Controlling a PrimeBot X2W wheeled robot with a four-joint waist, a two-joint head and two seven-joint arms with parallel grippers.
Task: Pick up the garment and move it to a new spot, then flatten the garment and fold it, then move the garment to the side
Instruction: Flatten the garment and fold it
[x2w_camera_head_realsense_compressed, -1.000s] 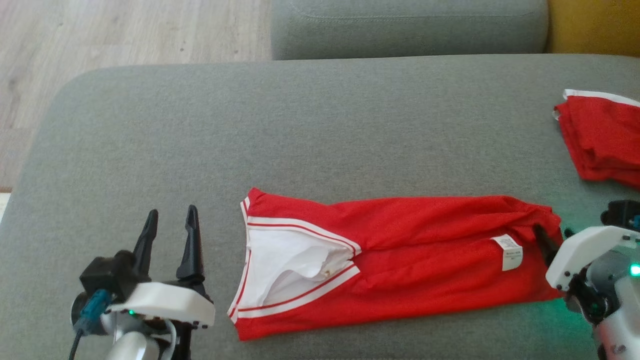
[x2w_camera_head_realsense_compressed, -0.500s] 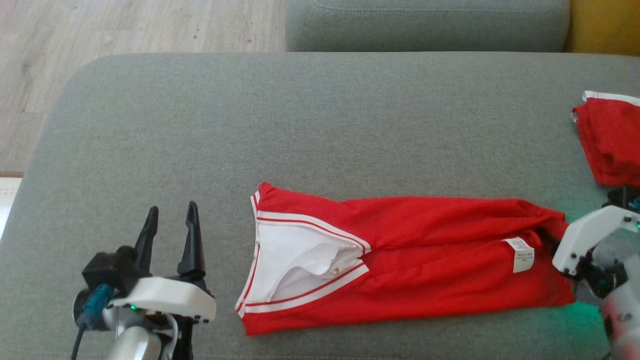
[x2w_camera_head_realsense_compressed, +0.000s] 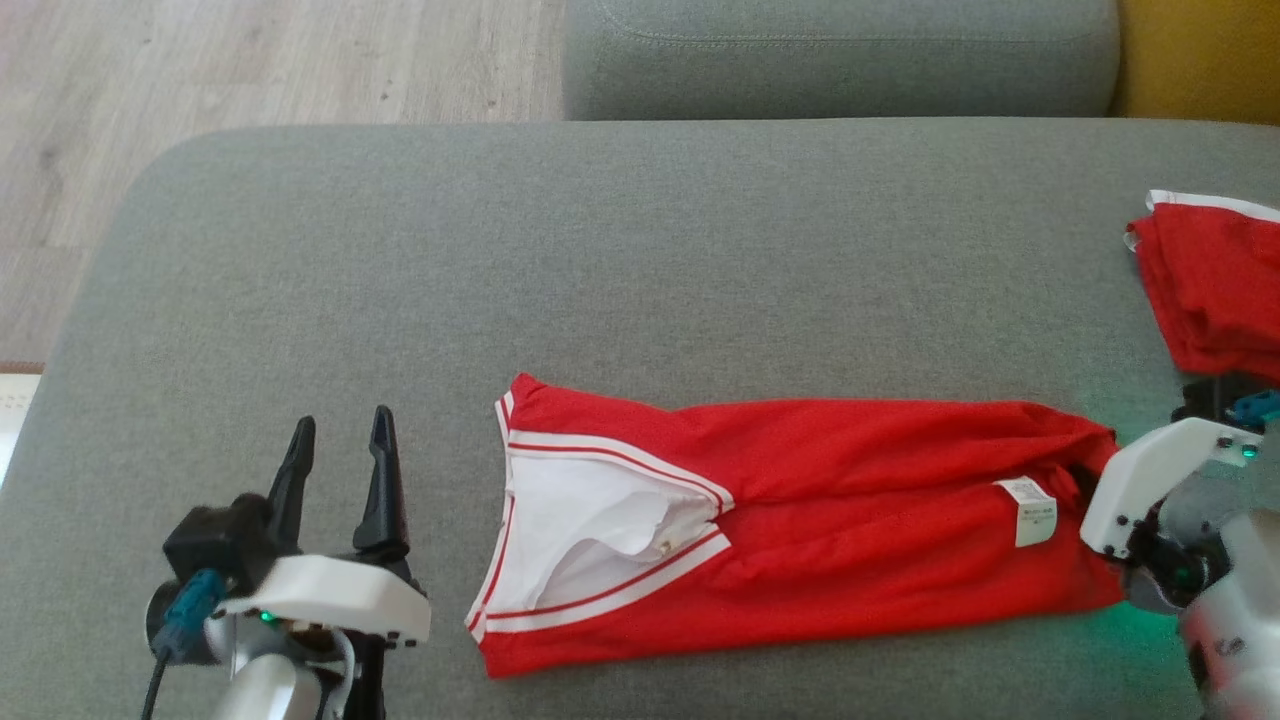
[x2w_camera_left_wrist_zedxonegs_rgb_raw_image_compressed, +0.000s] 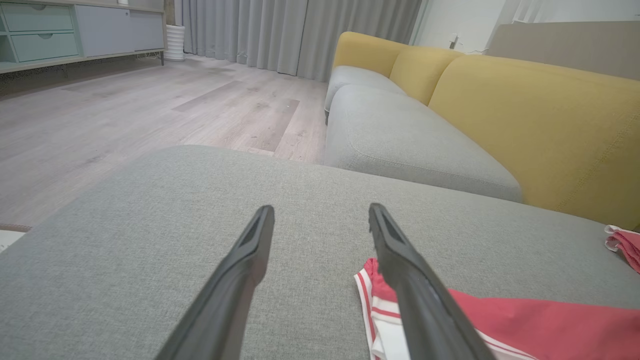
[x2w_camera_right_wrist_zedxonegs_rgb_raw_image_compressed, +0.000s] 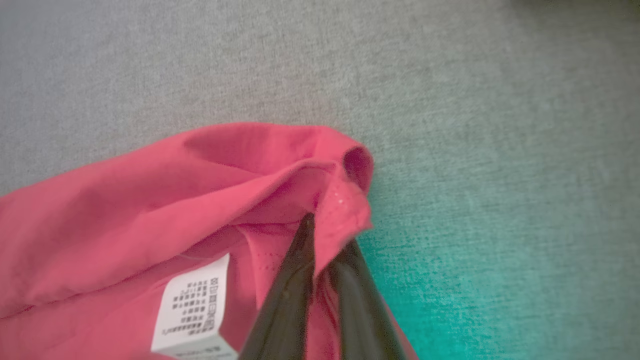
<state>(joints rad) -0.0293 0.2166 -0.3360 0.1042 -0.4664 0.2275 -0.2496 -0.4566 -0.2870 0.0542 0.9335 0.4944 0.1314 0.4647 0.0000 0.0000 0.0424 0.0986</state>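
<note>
1. Red garment with white striped trim lies stretched out across the near part of the grey cushion. Its V-neck end points toward the robot's left and its hem end toward the right.
2. White lining shows inside the neck opening. A white care label sits on the red fabric near the hem end.
3. The right gripper is closed on the garment. In the right wrist view, a fold of the hem edge is pinched between the two dark fingers, just beside the label.
4. The fabric bunches into rolled folds at the grip point. The rest of the garment lies flat on the cushion.
5. The left gripper has its fingers spread apart and holds nothing. It sits over bare cushion beside the neck end, clear of the garment.
6. A second red cloth with a white edge lies folded at the far right of the cushion, apart from the garment.
7. A green glow tints the cushion beside the right gripper.
8. A wooden floor lies beyond the cushion's left end. A yellow backrest stands behind it.
</note>
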